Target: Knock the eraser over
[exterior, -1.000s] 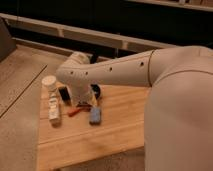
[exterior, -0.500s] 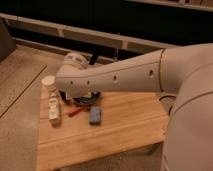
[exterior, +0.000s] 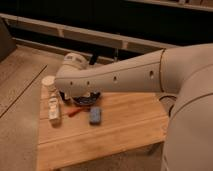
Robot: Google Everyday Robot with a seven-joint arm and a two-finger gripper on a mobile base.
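Note:
A blue rectangular block (exterior: 95, 115), which looks like the eraser, lies flat on the wooden table (exterior: 125, 130), just right of a small red item (exterior: 75, 112). My white arm (exterior: 115, 77) reaches in from the right, across the back of the table. My gripper (exterior: 79, 98) is at the arm's left end, just behind and left of the blue block. It is mostly hidden by the forearm, with a black bowl and a black box showing beneath it.
A white bottle (exterior: 53, 109) lies on its side at the table's left edge. A small white cup (exterior: 48, 81) stands behind it. A grey floor runs along the left. A dark wall with a pale rail (exterior: 100, 37) stands behind the table.
My arm has swung a little higher and toward the camera, so it covers more of the gripper and the things behind it. The blue block, red item and bottle have stayed put.

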